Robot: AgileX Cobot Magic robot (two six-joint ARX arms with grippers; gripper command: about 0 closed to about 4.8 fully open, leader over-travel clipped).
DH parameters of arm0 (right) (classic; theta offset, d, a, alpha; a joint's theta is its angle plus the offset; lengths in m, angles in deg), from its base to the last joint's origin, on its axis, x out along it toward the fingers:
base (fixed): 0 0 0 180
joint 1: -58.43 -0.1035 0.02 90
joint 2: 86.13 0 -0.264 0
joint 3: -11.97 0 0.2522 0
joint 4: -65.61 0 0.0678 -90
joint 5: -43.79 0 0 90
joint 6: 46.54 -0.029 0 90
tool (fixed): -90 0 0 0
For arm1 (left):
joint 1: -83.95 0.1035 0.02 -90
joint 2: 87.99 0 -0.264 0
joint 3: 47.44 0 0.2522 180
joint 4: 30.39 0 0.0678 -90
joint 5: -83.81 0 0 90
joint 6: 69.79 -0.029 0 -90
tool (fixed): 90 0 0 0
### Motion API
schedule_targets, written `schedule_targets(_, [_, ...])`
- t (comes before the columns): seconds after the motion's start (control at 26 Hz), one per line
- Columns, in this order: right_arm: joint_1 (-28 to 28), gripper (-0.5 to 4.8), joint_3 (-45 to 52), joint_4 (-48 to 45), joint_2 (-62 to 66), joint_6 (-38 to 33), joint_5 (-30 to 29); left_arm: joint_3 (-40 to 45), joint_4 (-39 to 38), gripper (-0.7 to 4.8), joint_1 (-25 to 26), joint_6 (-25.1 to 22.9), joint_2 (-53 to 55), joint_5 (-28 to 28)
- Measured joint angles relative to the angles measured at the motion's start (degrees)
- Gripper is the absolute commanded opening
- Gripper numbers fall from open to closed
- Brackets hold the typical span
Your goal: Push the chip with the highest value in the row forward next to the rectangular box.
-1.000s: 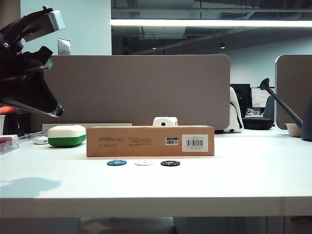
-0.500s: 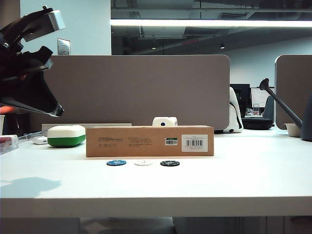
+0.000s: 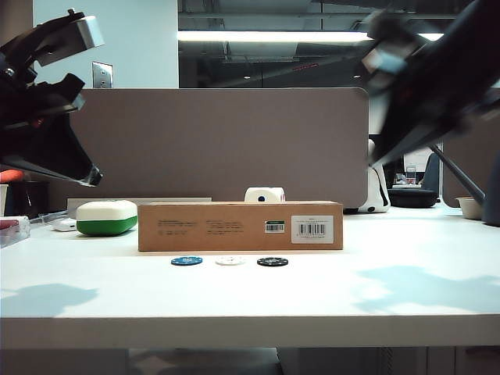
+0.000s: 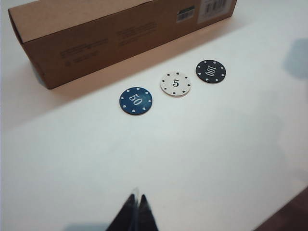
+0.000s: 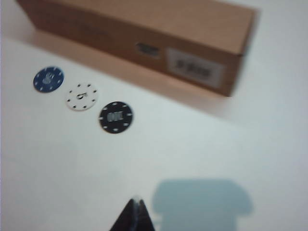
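Note:
Three chips lie in a row in front of the rectangular box (image 3: 241,226) (image 4: 120,29) (image 5: 144,33): a blue one marked 50 (image 3: 187,261) (image 4: 136,100) (image 5: 48,79), a white one marked 5 (image 3: 230,261) (image 4: 175,83) (image 5: 81,96), and the black chip marked 100 (image 3: 273,262) (image 4: 211,71) (image 5: 116,117). My left gripper (image 4: 136,198) is shut and empty, raised high at the exterior view's left. My right gripper (image 5: 136,198) is shut and empty, high above the table on the right, its arm (image 3: 437,78) blurred.
A white-and-green rounded case (image 3: 107,217) sits left of the box. A white cube (image 3: 265,194) stands behind the box. A grey partition (image 3: 219,141) backs the table (image 3: 250,297). At the far right are a dark spouted vessel (image 3: 461,176) and a bowl.
The right arm has swung into the exterior view from the upper right, blurred, casting a new shadow on the table at right. The chips, the box and the left arm stay put.

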State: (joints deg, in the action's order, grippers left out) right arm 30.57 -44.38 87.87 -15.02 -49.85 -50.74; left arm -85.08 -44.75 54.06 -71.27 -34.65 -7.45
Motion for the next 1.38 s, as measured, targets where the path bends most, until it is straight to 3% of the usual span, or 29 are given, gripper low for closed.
schedule_targets(0.19, [-2.71,-0.09,-6.34,-1.25,14.36,0.39,-1.68,0.00,-0.04,-0.05,-0.04,0.00,0.04,0.07])
schedule_targets(0.5, [-4.00,-0.09,-10.43,-0.83,24.06,0.33,-7.32,0.00,-0.02,-0.05,-0.07,0.00,0.02,0.13])
schedule_targets(1.38, [-4.87,-0.09,-11.02,-10.12,29.33,-1.33,-9.20,0.00,-0.04,-0.05,-0.07,0.00,0.02,0.15])
